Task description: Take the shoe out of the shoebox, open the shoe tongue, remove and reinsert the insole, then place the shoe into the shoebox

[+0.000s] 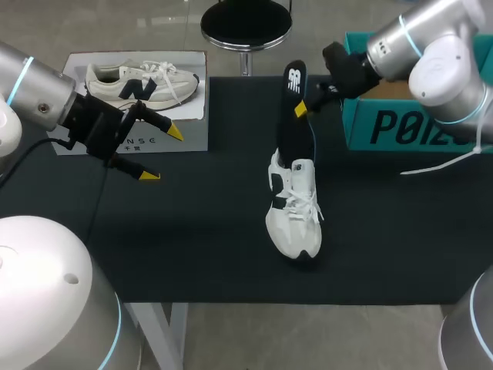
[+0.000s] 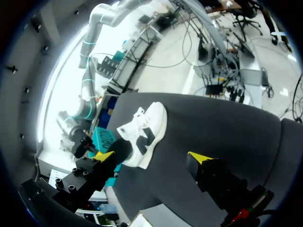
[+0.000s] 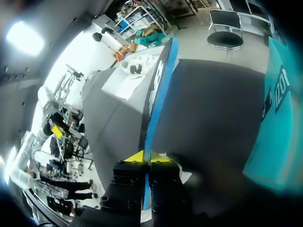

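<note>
One white shoe (image 1: 293, 220) is lying on the black table (image 1: 192, 239), outside the teal shoebox (image 1: 385, 123), whose inside is hidden. The right gripper (image 1: 302, 106) is clamping the black insole (image 1: 293, 127) upright at the shoe's heel. The left gripper (image 1: 162, 154) is hovering well apart, its fingers spread.

In the middle of the table (image 1: 192, 247), a shoe (image 1: 293, 217), toe toward the front edge. Rising from its heel end toward the rear, an insole (image 1: 293, 116), pinched between the fingers of the right gripper (image 1: 302, 108). Behind and right of the shoe, a shoebox (image 1: 400, 127); at rear left, a lid (image 1: 139, 100), with the left gripper (image 1: 162, 154) over its front edge, well apart from the shoe.
</note>
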Available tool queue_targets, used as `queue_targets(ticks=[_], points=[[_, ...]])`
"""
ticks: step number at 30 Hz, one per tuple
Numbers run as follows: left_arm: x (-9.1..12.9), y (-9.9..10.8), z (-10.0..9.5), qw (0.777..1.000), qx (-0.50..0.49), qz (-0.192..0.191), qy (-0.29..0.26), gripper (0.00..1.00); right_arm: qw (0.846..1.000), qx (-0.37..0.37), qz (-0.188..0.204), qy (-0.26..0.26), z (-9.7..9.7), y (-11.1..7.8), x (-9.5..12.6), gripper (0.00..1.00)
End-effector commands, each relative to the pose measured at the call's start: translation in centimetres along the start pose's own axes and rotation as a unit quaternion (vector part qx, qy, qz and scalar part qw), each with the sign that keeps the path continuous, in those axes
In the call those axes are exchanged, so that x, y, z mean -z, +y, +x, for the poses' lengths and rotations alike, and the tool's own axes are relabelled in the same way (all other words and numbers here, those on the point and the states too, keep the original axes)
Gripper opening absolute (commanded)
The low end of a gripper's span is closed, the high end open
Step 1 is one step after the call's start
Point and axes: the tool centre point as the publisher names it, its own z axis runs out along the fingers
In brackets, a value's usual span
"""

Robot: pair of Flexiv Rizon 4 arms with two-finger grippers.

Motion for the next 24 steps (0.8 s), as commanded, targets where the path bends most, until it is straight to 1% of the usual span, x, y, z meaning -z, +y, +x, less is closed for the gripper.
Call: queue_targets(ticks=[1,5,10,15,24], points=[[0.0,0.0,0.0,1.0,0.0,-0.001,0.002,1.0,1.0,-0.002,0.0,0.003,0.0,-0.3,-0.4,0.0],[0.0,0.0,0.0,1.0,0.0,-0.001,0.002,1.0,1.0,-0.005,0.0,0.006,0.5,-0.4,-0.9,0.0],[0.0,0.0,0.0,1.0,0.0,-0.001,0.002,1.0,1.0,-0.01,0.0,0.01,0.7,-1.0,-1.8,0.0],[0.0,0.0,0.0,1.0,0.0,-0.001,0.002,1.0,1.0,-0.016,0.001,0.013,1.0,-2.1,-2.7,0.0],[0.0,0.0,0.0,1.0,0.0,-0.001,0.002,1.0,1.0,-0.027,0.0,0.016,1.4,-4.6,-3.7,0.0]])
